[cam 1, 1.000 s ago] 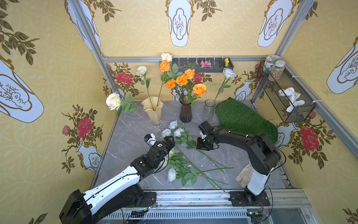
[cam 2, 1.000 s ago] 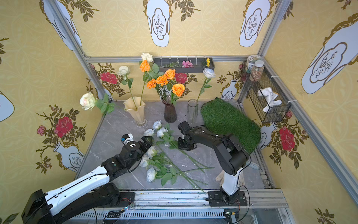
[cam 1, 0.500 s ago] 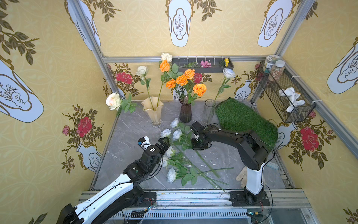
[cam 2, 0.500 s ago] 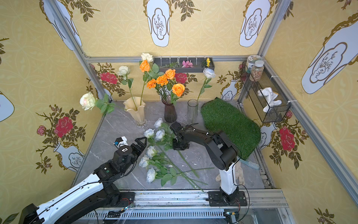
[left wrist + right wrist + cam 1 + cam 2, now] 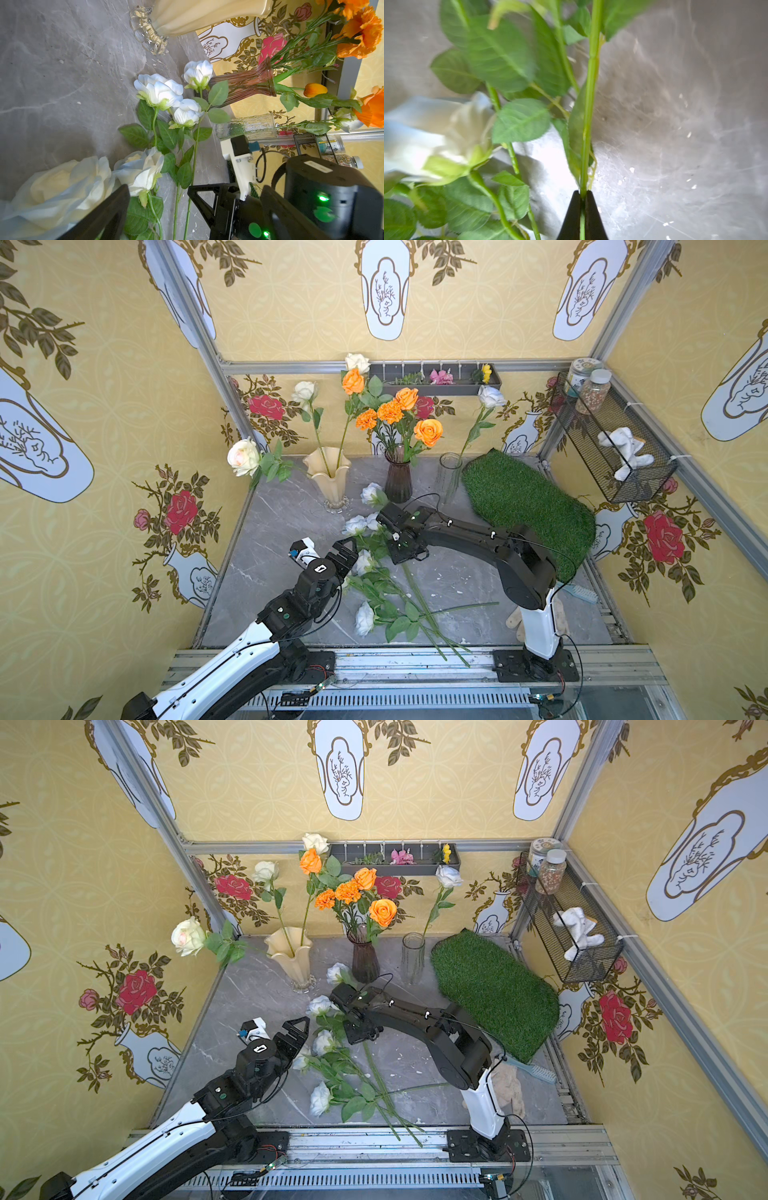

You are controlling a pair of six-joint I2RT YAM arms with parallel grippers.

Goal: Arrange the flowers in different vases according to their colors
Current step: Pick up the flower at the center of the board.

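Several pale roses [image 5: 365,618] lie loose on the marble table [image 5: 282,531], one stem pinched.
The right gripper [image 5: 582,199] is pressed tight on a single green stem [image 5: 588,104] low in the pile. The left gripper [image 5: 159,195] hangs spread wide beside the blooms, empty. The step looks like picking a pale rose. Next, it must lift clear of its neighbours and steer the stem end into the clear glass vase [image 5: 450,472]. The jar label [image 5: 582,377] in the wire basket [image 5: 615,439] is too small to read.
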